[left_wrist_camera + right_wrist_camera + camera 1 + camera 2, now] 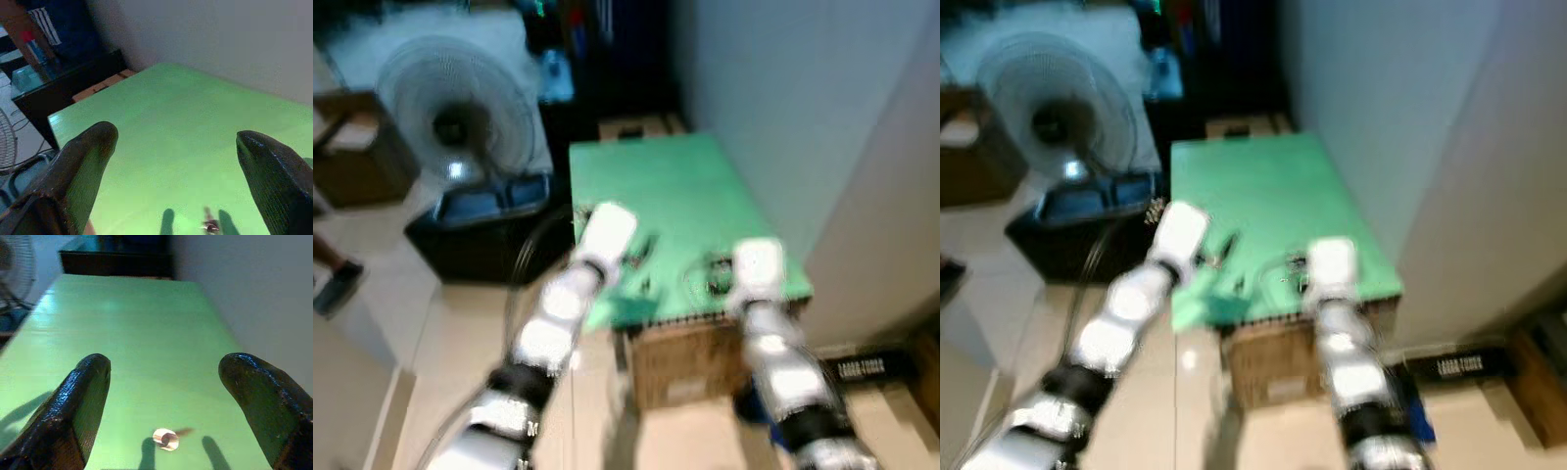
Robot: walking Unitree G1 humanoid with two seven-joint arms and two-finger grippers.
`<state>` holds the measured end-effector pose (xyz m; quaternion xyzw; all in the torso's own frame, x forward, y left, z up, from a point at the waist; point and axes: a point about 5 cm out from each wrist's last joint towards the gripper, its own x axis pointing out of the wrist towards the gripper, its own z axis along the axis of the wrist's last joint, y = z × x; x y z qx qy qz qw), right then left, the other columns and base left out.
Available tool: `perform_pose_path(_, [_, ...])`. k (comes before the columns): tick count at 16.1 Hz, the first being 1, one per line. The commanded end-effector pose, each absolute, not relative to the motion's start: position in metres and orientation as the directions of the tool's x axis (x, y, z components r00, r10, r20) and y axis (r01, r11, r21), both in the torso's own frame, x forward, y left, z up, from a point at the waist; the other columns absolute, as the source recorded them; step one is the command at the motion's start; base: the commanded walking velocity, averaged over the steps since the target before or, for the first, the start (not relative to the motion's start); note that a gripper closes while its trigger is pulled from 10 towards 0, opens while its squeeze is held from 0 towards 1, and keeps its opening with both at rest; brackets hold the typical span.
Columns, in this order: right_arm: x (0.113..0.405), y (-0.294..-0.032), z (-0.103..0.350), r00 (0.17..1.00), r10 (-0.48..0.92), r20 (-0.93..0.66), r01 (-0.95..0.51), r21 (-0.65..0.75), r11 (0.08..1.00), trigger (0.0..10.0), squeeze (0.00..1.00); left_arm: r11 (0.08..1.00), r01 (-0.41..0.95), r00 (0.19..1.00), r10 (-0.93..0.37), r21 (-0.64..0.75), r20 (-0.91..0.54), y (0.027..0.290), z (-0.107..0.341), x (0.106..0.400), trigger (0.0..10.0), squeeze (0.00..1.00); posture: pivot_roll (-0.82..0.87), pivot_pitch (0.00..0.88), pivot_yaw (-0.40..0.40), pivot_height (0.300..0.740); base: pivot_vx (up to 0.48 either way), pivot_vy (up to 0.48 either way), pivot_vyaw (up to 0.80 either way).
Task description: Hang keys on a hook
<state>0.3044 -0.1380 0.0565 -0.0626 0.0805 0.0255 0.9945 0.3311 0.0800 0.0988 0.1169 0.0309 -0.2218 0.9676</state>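
Both head views are blurred. A green tabletop point(675, 196) lies on a cardboard box against the wall. My left gripper point(176, 142) hovers open over the green top, near its front left part point(641, 250). My right gripper point(164, 377) is open too and hangs over the front right part point(715, 276). A small shiny round thing with a brownish tail, possibly the keys point(165, 438), lies on the green surface below the right gripper's fingers. A tiny dark item point(211, 226) lies on the surface in the left wrist view; I cannot tell what it is.
A white standing fan point(460, 108) and a black crate point(480, 230) stand left of the table. The pale wall point(822, 117) runs along the right. The cardboard box point(690, 357) holds up the green top. A shoe point(335, 284) is at far left, a black strip point(862, 367) on the floor at right.
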Motion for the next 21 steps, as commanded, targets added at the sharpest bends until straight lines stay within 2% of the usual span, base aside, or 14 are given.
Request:
perform_pose_path(1, [0.307, -0.15, 0.061, 0.989, 0.008, -0.148, -0.029, -0.14, 0.99, 10.0, 0.0, 0.857, 0.467, 0.884, -0.458, 0.217, -0.096, 0.066, 0.104, 0.331, 10.0, 0.0, -0.14, 0.0, 0.097, 0.74, 0.262, -0.398, 0.0])
perform_pose_path(6, [0.311, -0.15, 0.068, 0.992, -0.02, -0.126, 0.002, -0.143, 0.99, 10.0, 0.0, 0.848, 0.482, 0.875, -0.475, 0.218, -0.086, 0.064, 0.104, 0.329, 10.0, 0.0, -0.13, 0.0, 0.104, 0.74, 0.101, -0.422, 0.0])
perform_pose_path(12, [0.322, -0.147, 0.084, 0.997, -0.051, -0.061, 0.043, -0.115, 0.992, 10.0, 0.0, 0.854, 0.471, 0.881, -0.465, 0.22, -0.085, 0.073, 0.105, 0.329, 10.0, 0.0, -0.13, 0.0, 0.128, 0.74, 0.0, 0.0, 0.0])
perform_pose_path(14, [0.33, -0.151, 0.087, 0.992, -0.113, -0.056, 0.106, -0.108, 0.989, 10.0, 0.0, 0.853, 0.467, 0.884, -0.458, 0.234, -0.095, 0.083, 0.103, 0.326, 10.0, 0.0, -0.1, 0.0, 0.146, 0.74, 0.0, 0.0, 0.0])
perform_pose_path(18, [0.337, -0.153, 0.085, 0.988, -0.127, -0.083, 0.119, -0.102, 0.988, 10.0, 0.0, 0.849, 0.463, 0.886, -0.452, 0.255, -0.106, 0.098, 0.103, 0.317, 10.0, 0.0, -0.05, 0.0, 0.154, 0.74, 0.0, 0.0, 0.0])
perform_pose_path(21, [0.342, -0.159, 0.074, 0.98, -0.131, -0.148, 0.114, -0.115, 0.987, 10.0, 0.0, 0.856, 0.439, 0.898, -0.422, 0.273, -0.124, 0.119, 0.106, 0.302, 10.0, 0.0, 0.02, 0.0, 0.151, 0.74, 0.0, 0.0, 0.0])
